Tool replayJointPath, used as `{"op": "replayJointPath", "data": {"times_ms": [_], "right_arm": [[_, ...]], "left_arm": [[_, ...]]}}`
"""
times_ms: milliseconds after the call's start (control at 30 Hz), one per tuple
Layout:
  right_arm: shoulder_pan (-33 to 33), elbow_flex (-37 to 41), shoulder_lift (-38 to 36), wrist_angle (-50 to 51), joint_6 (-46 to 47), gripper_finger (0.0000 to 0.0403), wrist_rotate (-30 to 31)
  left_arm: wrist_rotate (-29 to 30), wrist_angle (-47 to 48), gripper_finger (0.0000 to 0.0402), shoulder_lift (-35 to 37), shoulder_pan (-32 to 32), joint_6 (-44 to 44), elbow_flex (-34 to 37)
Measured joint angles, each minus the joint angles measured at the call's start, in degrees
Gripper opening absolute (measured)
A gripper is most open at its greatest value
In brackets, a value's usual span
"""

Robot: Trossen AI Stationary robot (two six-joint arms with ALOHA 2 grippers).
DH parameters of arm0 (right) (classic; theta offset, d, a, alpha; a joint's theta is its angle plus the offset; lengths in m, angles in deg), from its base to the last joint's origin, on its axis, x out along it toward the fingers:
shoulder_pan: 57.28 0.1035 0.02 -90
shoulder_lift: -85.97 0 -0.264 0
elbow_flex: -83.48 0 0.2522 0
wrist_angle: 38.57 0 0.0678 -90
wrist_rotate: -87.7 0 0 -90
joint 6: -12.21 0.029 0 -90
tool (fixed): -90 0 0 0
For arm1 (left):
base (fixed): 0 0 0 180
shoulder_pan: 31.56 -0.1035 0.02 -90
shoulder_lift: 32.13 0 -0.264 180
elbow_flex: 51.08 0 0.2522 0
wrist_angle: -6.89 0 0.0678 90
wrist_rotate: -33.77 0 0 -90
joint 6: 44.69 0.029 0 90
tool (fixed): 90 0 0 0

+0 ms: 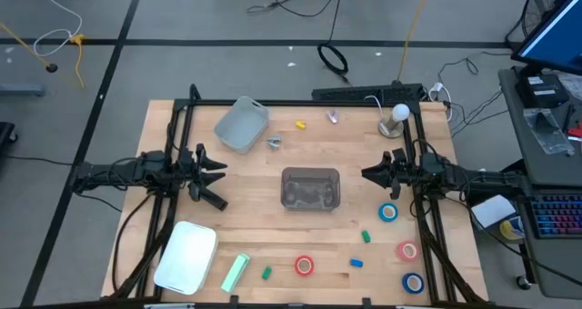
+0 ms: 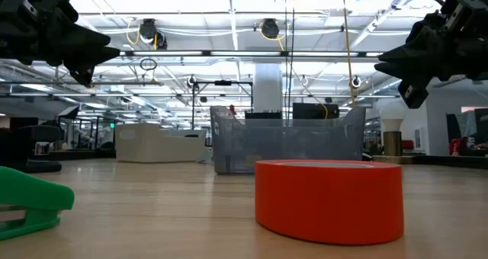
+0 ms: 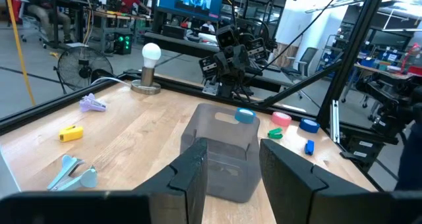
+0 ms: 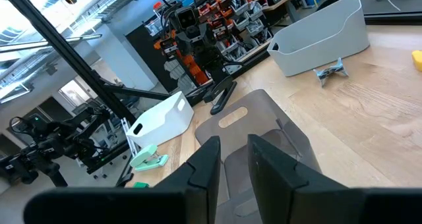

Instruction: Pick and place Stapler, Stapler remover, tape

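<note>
The mint-green stapler lies flat near the table's front edge, left of a red tape ring. On the right side lie a blue tape ring, a pinkish one and another blue one. A silvery stapler remover lies at the back beside a grey bin; a second, paler one lies farther back. My left gripper hovers open at the left, pointing level toward a clear bin. My right gripper hovers at the right facing it, its fingers a narrow gap apart, nothing between.
A tilted grey bin sits at the back left and a white bin at the front left. A lamp with a round bulb stands at the back right. Small yellow, green and blue pieces lie about.
</note>
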Motion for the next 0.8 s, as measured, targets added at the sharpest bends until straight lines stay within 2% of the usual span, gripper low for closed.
{"op": "replayJointPath", "data": {"times_ms": [67,200,367,533,800], "right_arm": [[0.01,0.01,-0.01,0.0,0.02,0.0071,0.16],[0.02,0.0,-0.02,-0.3,0.04,0.0071,4.23],[0.02,0.0,-0.02,-2.68,0.35,0.0071,4.37],[-0.1,0.02,-0.02,-3.89,7.15,0.0071,5.27],[-0.13,0.01,0.0,-10.33,7.41,0.0071,14.45]], "left_arm": [[0.0,0.01,0.0136,-0.01,0.0,0.0,0.0],[0.0,0.02,0.0136,-0.02,0.0,-0.01,0.0],[0.0,0.0,0.0136,-0.01,0.0,0.0,0.0],[0.0,0.02,0.0136,-0.01,0.0,0.0,0.0],[0.0,0.01,0.0136,0.0,0.0,0.0,0.0]]}}
